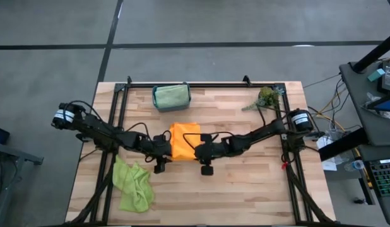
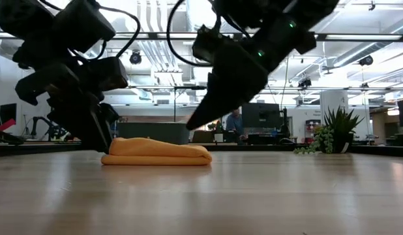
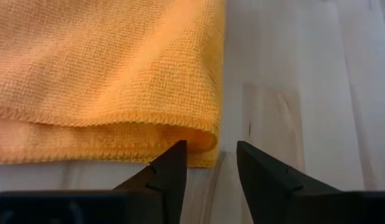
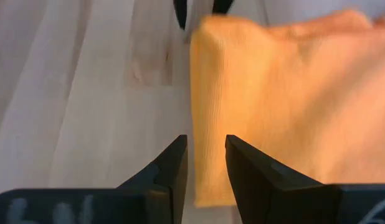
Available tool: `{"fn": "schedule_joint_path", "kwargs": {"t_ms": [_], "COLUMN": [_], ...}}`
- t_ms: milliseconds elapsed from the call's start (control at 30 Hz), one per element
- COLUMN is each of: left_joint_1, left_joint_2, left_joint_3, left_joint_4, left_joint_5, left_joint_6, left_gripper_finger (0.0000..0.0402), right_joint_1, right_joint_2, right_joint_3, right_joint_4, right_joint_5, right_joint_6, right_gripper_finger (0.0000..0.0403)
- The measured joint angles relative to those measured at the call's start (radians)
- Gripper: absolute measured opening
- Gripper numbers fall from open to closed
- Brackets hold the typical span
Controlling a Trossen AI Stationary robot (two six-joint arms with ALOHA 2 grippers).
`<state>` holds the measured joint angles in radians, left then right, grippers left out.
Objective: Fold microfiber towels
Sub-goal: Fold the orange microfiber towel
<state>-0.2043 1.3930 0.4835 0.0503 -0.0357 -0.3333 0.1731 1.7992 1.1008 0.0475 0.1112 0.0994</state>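
Bare table [image 1: 245,183] right of lime towel [image 1: 133,185]

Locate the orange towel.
In the high view, the orange towel lies folded at the table's centre, between both pincers, nearer than the teal bin.

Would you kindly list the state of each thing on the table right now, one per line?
orange towel: folded, lying flat mid-table.
lime green towel: crumpled, not yet folded, near the front left.
sage green towel: folded, resting in the bin at the back.
plant sprig: lying at the back right.
left gripper: open, at the orange towel's corner.
right gripper: open, at the towel's opposite edge.
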Motion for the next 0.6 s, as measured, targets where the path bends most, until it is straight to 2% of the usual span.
{"fn": "schedule_joint_path", "kwargs": {"t_ms": [267, 400, 600], "left_joint_1": [0.000, 0.000, 0.000], "left_joint_2": [-0.004, -0.004, -0.002], "left_joint_3": [0.000, 0.000, 0.000], "left_joint_4": [0.000, 0.013, 0.030], "left_joint_5": [-0.013, -0.052, -0.053], "left_joint_6": [-0.002, -0.002, -0.001], "left_gripper_finger": [0.0120, 0.0120, 0.0120], "right_joint_1": [0.020, 0.020, 0.024], "right_joint_2": [0.002, 0.002, 0.002], "right_joint_3": [-0.087, -0.118, -0.150], "right_joint_4": [0.098, 0.137, 0.156], "right_joint_5": [0.055, 0.058, 0.062], "right_joint_6": [0.040, 0.042, 0.061], "right_gripper_finger": [0.0100, 0.0100, 0.0100]}}
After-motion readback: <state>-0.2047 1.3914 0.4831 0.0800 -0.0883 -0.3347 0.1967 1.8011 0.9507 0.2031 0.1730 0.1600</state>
